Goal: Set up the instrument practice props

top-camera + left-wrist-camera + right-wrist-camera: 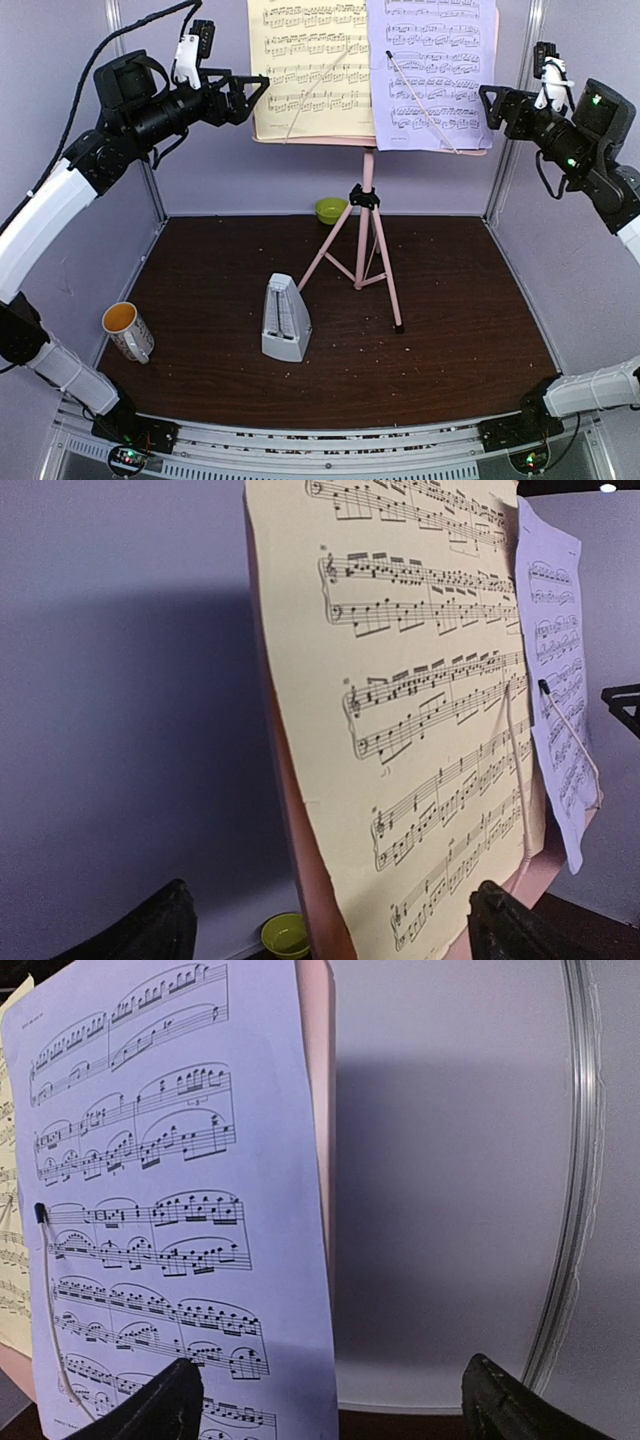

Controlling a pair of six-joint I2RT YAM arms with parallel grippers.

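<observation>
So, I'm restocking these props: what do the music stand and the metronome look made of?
The tripod music stand: thin pink tubes, black joints, probably painted metal, matte. The pyramid metronome: smooth pale-grey body with see-through front, likely plastic.

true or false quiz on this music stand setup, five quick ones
1. The yellow sheet sits left of the lavender sheet on the pink stand. True.
2. The metronome lies on its side. False: it stands upright.
3. The left gripper is clamped on the yellow sheet. False: its jaws are open.
4. The green bowl is behind the stand's legs. True.
5. The mug stands right of the stand. False: it stands far left.
</observation>
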